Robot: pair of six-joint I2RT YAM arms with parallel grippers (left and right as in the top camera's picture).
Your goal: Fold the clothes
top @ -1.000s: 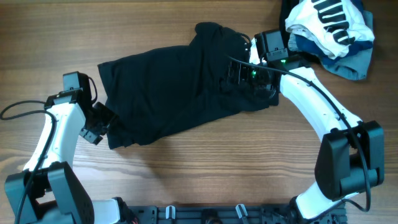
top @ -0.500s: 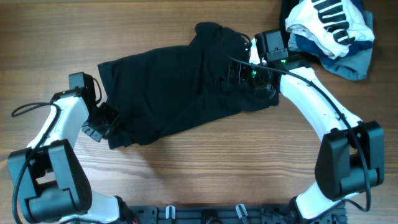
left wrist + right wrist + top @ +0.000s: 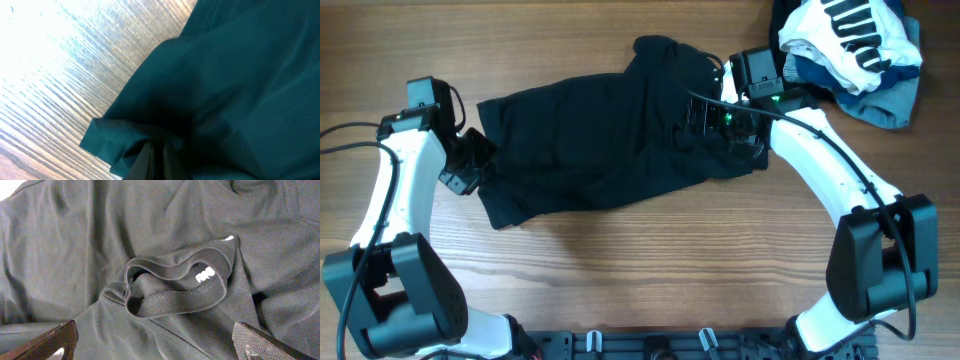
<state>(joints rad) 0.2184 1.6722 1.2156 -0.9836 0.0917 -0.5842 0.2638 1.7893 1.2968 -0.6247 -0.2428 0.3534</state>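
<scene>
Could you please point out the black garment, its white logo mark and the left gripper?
black garment (image 3: 590, 150), overhead view, middle of the spread fabric.
white logo mark (image 3: 205, 274), right wrist view, on the print inside the collar.
left gripper (image 3: 159, 150), left wrist view, between its fingers, closed on the garment's edge.

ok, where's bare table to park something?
Widest: the table strip on the near side of the black garment, between both arm bases. Also the far-left corner. Crowded: far right, where the striped white garment and light blue garment pile up.
</scene>
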